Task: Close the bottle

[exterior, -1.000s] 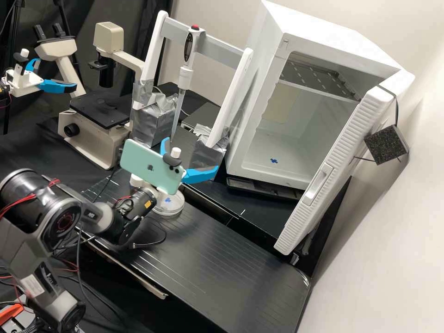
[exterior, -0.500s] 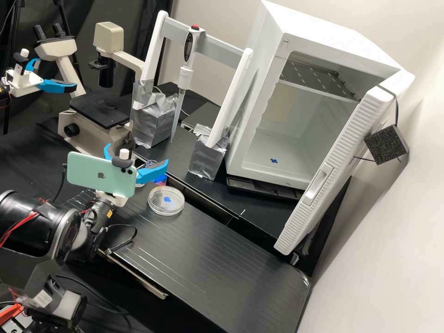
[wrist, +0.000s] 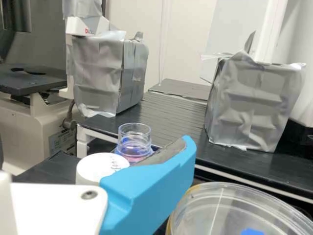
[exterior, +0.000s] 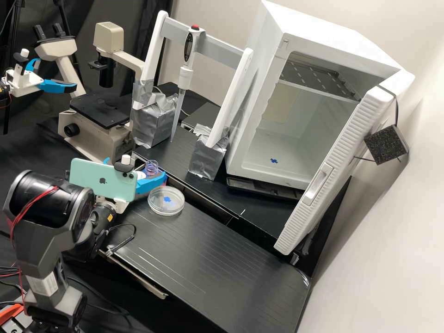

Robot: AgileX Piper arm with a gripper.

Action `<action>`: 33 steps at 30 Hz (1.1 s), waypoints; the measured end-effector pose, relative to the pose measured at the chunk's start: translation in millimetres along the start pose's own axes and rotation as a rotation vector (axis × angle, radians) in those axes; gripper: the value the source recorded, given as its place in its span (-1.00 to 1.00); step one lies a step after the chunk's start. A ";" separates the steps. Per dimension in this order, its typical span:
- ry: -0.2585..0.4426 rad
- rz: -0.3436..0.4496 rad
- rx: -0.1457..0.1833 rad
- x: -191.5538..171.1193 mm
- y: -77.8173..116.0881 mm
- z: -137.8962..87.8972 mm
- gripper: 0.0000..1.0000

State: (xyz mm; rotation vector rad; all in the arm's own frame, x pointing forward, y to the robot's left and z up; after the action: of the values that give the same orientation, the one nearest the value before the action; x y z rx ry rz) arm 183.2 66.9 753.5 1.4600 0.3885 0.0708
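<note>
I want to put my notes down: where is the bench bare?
The bench is bare from the petri dish to the rounded end by the cabinet door. It is crowded beside the dish: open bottle, white cap, tool.

Pincer (exterior: pixel 136 168) near bottle (exterior: pixel 151 166); clear dish (exterior: pixel 167 209) on bench (exterior: pixel 208 259); white cabinet (exterior: pixel 323 37) open.

Arm: here it is, dark grey (exterior: pixel 39 249), standing up from the high view's lower left, bent at the big black joint (exterior: pixel 41 196).
Wires: red ones (exterior: pixel 33 207) run across that joint.
Wrist: held low (exterior: pixel 102 216), a black cable (exterior: pixel 121 241) looping out beside it.
Pincer: white-bodied (exterior: pixel 136 168) and open, folks, its bright blue fingers (exterior: pixel 149 184) spread apart, facing away from the big joint.
Close-up: in the wrist view, one finger angles forward, a grey pad (wrist: pixel 168 151) lining its inner side, beside the white mount (wrist: pixel 58 208).
</note>
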 end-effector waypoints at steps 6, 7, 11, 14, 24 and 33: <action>-0.022 0.005 -0.001 1.2 0.5 5.5 1.00; -0.027 0.006 0.004 1.3 0.8 6.6 1.00; -0.037 0.016 0.010 1.2 2.8 8.5 1.00; -0.024 0.031 0.011 0.1 5.7 5.9 1.00; 0.081 0.014 0.024 -7.7 2.2 -15.7 1.00; 0.049 -0.026 0.030 -4.9 -7.3 -12.2 1.00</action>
State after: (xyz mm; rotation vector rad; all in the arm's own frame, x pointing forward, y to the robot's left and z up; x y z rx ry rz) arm 173.6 76.3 746.7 1.4849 0.4502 0.0805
